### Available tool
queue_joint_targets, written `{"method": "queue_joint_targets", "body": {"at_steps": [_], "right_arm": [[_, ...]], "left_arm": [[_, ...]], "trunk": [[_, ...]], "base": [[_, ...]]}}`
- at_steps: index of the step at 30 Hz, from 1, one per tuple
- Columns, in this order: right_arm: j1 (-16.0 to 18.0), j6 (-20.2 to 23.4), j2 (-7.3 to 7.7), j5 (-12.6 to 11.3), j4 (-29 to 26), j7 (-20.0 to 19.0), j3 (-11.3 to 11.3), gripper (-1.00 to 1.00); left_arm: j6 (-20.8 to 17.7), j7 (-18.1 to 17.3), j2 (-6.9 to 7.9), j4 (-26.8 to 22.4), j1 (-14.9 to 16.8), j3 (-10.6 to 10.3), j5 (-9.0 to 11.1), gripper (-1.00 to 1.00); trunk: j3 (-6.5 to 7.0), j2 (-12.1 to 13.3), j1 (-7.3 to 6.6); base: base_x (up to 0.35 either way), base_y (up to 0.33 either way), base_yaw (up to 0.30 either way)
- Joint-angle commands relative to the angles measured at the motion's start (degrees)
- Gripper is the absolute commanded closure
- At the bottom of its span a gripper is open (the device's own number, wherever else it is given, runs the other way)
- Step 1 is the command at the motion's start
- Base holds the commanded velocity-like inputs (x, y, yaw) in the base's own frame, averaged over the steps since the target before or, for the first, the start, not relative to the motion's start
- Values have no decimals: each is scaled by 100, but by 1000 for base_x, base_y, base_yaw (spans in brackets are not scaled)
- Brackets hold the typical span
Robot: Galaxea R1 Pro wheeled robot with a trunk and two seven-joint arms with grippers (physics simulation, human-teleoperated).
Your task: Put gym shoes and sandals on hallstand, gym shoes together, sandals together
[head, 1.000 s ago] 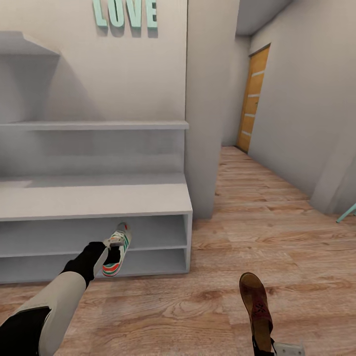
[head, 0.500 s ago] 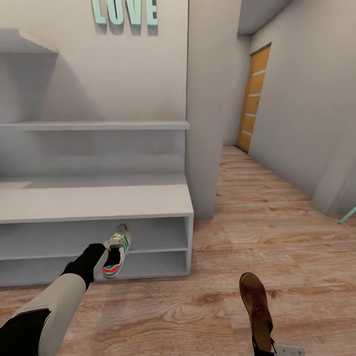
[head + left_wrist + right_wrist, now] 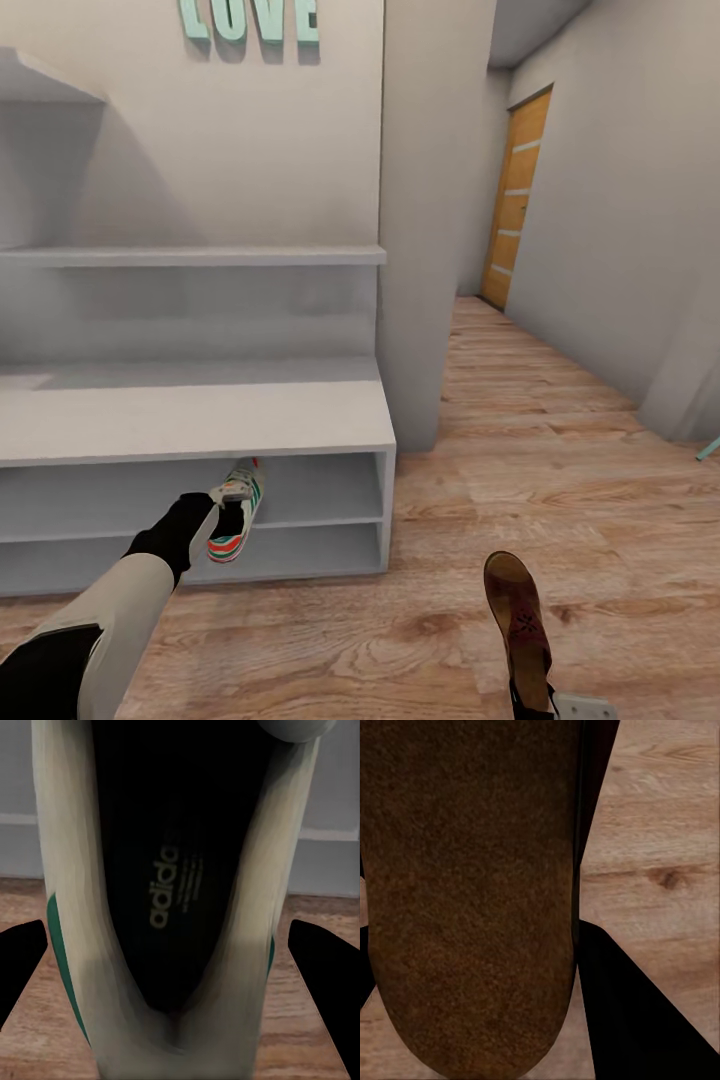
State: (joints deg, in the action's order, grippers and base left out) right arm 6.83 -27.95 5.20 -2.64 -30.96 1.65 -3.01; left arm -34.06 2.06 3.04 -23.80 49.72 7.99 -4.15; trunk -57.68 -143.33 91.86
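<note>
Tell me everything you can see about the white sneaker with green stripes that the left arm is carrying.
The white lace-up sneaker with green side stripes is held in the left gripper, off the wood-plank floor, in front of the light-grey shoe rack's open shelves. It hangs tilted, its orange-red and green striped end lowest. The left wrist view looks into its dark insole, printed "adidas", with cream walls and a green edge.

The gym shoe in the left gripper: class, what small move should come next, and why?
Probably ease the left gripper forward, since the gym shoe hangs at the front edge of the hallstand, level with its upper open shelf, not yet resting on it.
</note>
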Motion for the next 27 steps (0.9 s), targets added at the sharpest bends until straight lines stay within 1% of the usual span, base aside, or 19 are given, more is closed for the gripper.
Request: {"method": "queue_joint_targets", "body": {"at_steps": [1,4,10,17,27], "right_arm": [[3,-17,2,-46,3,2,11,100],[3,-17,1,-44,3,2,11,100],[3,-17,0,-44,3,2,11,100],[3,-17,0,-44,3,2,11,100],[3,-17,0,-44,3,2,11,100]], "left_arm": [[-25,-11,-5,-8,2,38,-42,100],[-23,-12,-5,-4,0,42,-42,100],[-22,-13,-5,-10,2,45,-42,100],[-22,-13,-5,-10,2,45,-41,100],[-22,-13,-5,-11,2,45,-41,100]], "trunk": [[-5,-2,1],[-5,-2,1],[-5,-2,1],[-5,-2,1],[-5,-2,1]], "base": [[239,0,0],[138,0,0],[45,0,0],[185,0,0],[47,0,0]]}}
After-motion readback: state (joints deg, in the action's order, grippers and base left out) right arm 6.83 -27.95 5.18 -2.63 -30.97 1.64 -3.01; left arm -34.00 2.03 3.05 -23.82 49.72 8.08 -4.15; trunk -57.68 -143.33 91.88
